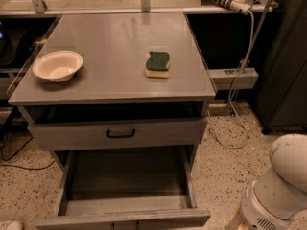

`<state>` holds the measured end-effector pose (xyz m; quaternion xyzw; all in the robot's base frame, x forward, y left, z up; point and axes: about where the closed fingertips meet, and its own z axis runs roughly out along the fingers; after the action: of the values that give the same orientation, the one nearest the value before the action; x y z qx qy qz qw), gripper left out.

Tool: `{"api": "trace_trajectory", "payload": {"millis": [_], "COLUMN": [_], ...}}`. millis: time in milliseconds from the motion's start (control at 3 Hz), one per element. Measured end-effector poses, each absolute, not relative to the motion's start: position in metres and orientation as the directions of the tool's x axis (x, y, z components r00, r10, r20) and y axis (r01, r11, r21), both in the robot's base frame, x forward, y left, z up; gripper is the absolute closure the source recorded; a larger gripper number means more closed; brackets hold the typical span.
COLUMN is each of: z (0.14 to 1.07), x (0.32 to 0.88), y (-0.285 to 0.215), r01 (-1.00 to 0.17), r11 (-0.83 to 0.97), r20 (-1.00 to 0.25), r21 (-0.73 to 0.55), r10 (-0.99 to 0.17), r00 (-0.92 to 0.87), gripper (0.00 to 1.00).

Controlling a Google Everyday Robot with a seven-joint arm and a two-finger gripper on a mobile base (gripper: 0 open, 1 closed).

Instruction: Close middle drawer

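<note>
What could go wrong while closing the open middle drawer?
The middle drawer is pulled far out, its front at the picture's bottom edge. The gripper is out of view and only the white arm shows at lower right, so the push may be misaimed.
The upper drawer also seems slightly open and might be pushed instead.

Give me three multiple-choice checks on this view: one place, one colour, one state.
1. The sponge lies: A on the floor; B on the cabinet top, right of the bowl; C in the bowl.
2. Sponge's upper face: A red; B green; C blue.
3. The middle drawer is: A shut; B removed; C pulled far out.
Key: B, it rests apart from the bowl; B, its top is green; C, its inside shows. The gripper is out of view; only the white arm shows, lower right.
</note>
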<state>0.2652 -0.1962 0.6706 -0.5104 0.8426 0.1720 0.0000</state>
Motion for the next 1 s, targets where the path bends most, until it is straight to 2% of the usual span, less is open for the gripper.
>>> {"api": "trace_trajectory", "payload": {"millis": [333, 1000], "z": [0.626, 0.547], "x": [0.253, 0.266], "y": [-0.173, -0.134], "r01": [-0.827, -0.796], "r11": [0.433, 0.446], "r20": [-0.204, -0.278], "r21": [0.358, 0.409], "r10": [-0.829, -0.770], "r00": [-0.521, -0.575], "gripper": [1.00, 1.00]}}
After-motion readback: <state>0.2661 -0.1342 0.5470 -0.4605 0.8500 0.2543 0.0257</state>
